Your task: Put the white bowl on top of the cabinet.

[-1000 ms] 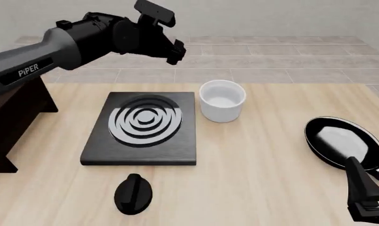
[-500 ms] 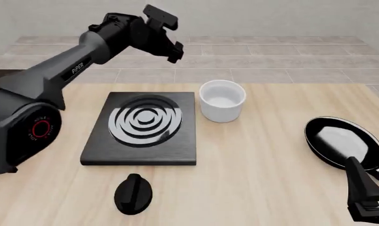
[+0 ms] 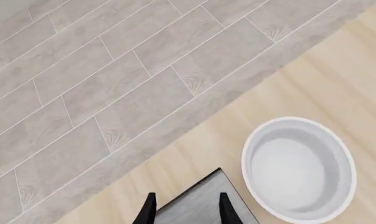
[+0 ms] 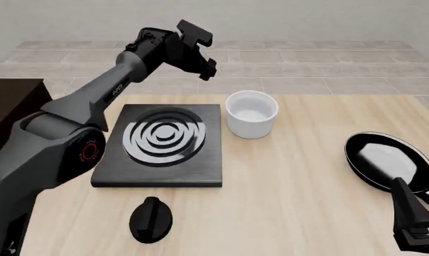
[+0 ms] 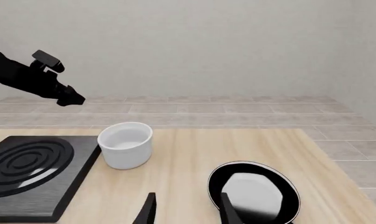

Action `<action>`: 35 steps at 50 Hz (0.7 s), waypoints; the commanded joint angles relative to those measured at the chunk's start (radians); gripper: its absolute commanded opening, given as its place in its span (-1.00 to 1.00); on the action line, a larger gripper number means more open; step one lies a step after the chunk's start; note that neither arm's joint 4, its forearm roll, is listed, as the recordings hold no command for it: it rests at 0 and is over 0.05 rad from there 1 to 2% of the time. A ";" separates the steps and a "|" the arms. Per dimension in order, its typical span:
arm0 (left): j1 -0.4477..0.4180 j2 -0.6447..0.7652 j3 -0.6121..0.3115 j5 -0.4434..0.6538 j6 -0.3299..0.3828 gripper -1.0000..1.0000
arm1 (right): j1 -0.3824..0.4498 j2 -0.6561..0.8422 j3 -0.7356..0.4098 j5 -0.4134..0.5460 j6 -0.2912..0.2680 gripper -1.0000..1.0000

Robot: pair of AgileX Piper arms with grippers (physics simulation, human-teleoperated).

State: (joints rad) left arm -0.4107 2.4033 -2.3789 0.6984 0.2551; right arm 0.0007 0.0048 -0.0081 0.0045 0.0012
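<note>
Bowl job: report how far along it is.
Done: nothing; the bowl sits on the table beside the stove plate. In hand: the left gripper hangs open and empty above and behind the bowl. The right gripper is open near the pan. Left: grasp, lift, set on the cabinet.

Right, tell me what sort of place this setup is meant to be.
Most likely a mock kitchen, rendered in a simulator. A black stove plate with silver rings lies on the light wooden table, with a knob in front of it, a black frying pan to the right and a white bowl beside the plate.
</note>
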 commanded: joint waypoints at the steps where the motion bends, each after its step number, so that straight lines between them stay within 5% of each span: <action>1: -0.016 0.100 -0.147 0.060 -0.001 1.00 | 0.000 0.000 0.000 0.000 0.000 1.00; 11: -0.039 0.129 -0.146 0.043 -0.006 1.00 | 0.000 0.000 0.000 0.000 0.000 1.00; 20: -0.052 0.213 -0.302 0.115 -0.007 1.00 | 0.000 0.000 0.000 0.000 0.000 1.00; 35: -0.073 0.297 -0.417 0.162 -0.016 1.00 | 0.000 0.000 0.000 0.000 0.000 1.00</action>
State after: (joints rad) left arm -0.4708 2.6440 -2.7151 0.8267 0.2441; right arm 0.0007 0.0048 -0.0081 0.0045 0.0012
